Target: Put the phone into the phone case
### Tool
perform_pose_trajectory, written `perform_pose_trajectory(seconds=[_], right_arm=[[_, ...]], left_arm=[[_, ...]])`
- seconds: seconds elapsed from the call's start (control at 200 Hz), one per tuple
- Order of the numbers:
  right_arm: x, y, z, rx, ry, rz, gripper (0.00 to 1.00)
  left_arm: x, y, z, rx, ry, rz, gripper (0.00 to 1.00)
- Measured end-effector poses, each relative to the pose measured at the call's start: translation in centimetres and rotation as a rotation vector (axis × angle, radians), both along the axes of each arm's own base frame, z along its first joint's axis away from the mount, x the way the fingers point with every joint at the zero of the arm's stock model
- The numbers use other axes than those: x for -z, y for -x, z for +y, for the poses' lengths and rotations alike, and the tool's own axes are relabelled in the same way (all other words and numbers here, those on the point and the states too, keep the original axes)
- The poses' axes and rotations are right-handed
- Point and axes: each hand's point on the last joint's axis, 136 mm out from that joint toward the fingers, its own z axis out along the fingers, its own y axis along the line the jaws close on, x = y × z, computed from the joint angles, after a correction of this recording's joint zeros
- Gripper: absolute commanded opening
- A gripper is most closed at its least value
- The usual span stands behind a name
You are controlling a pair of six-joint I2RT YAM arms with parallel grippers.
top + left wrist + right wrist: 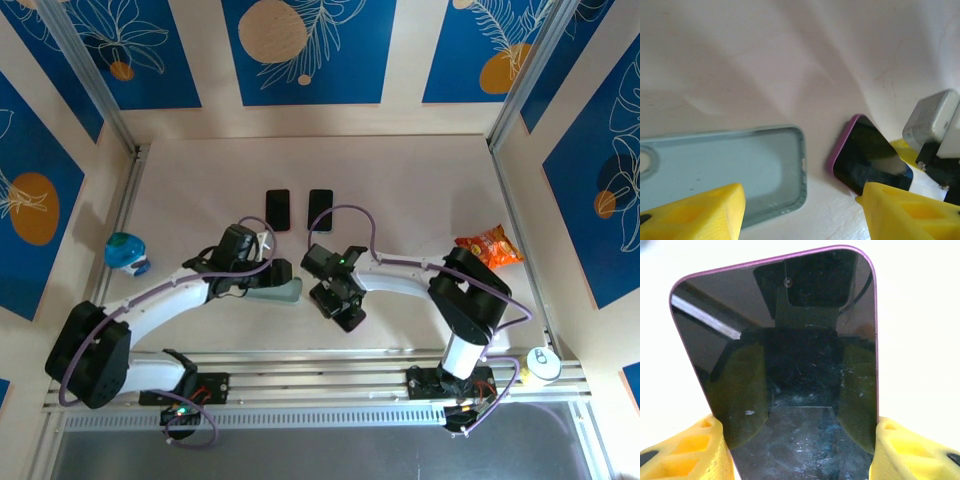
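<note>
Right end effector gripping purple-edged phone, glossy black screen

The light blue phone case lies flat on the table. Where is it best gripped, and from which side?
The phone case lies open side up, so only its thin walls offer hold. Probably come from above, closing across the two long walls near the camera-hole end; that leaves free the end facing the phone.
</note>
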Motion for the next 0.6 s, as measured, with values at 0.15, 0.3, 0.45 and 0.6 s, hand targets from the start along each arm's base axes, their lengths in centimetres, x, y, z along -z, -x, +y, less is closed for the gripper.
perform_pose_trajectory(seconds=[0.15, 0.3, 0.45, 0.6], right_arm=[[-1.6, -0.8, 0.4, -0.003, -0.057, -0.032, 0.45], [-2.1, -1.0, 0.6, -0.009, -0.083, -0.037, 0.45], [-2.1, -0.9, 0.8, -0.013, -0.094, -0.025, 0.45], [-2.5, -1.1, 1.2, -0.011, -0.119, -0.025, 0.45]], left_arm=[[0.6, 0.4, -1.7, 0.055, 0.022, 0.026, 0.64], [0.9, 0.4, -2.7, 0.084, 0.057, 0.039, 0.66], [0.8, 0.1, -3.7, 0.106, 0.097, 0.044, 0.68], [1.1, -0.1, -4.4, 0.113, 0.124, 0.055, 0.68]])
